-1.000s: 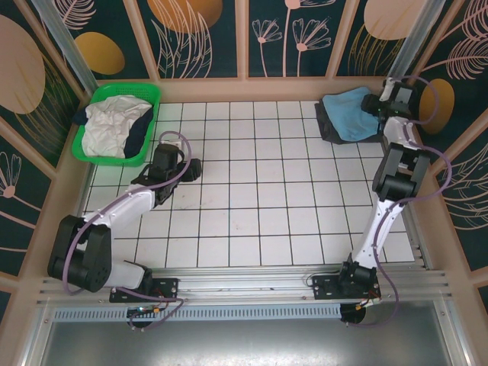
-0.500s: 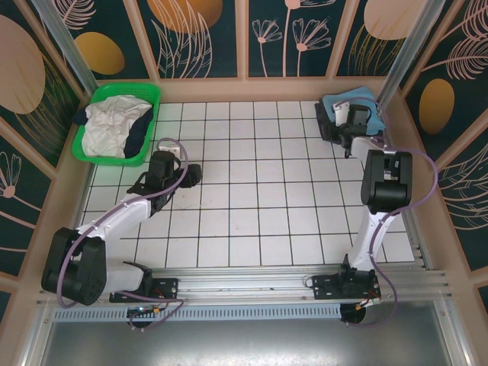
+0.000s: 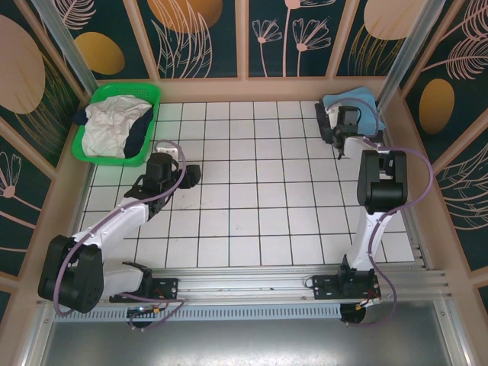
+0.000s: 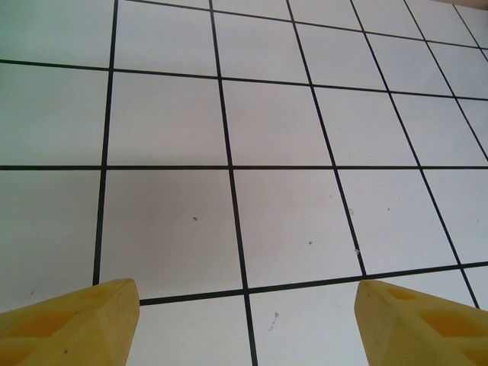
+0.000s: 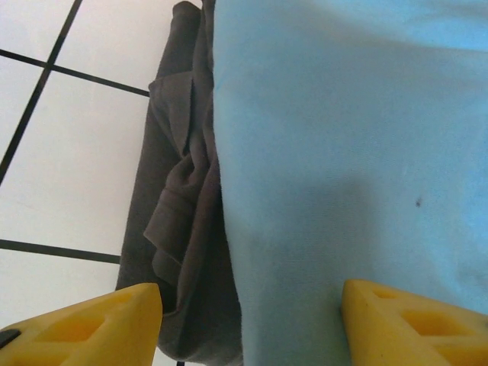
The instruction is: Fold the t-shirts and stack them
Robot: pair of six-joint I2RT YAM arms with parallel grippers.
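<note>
Light blue tee (image 5: 343, 152), dark grey tee (image 5: 179, 221), green basket (image 3: 130, 88), perhaps navy tee (image 3: 137, 134)

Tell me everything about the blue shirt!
The blue shirt is soft, light blue cloth, folded flat and smooth. It lies on a crumpled dark grey shirt at the far right corner of the table. The right gripper hangs over it, jaws open; whether it touches, I cannot tell.

I see the light blue tee (image 3: 364, 101) folded flat and smooth on top of the dark grey tee (image 5: 179, 221), both stacked in the far right corner of the table (image 3: 244, 198). Grey one is rumpled, and its creased edge sticks out past the blue. Far left, the white tee (image 3: 107, 126) and navy tee (image 3: 139, 133) lie crumpled together, unfolded, in the green basket (image 3: 126, 89)
</note>
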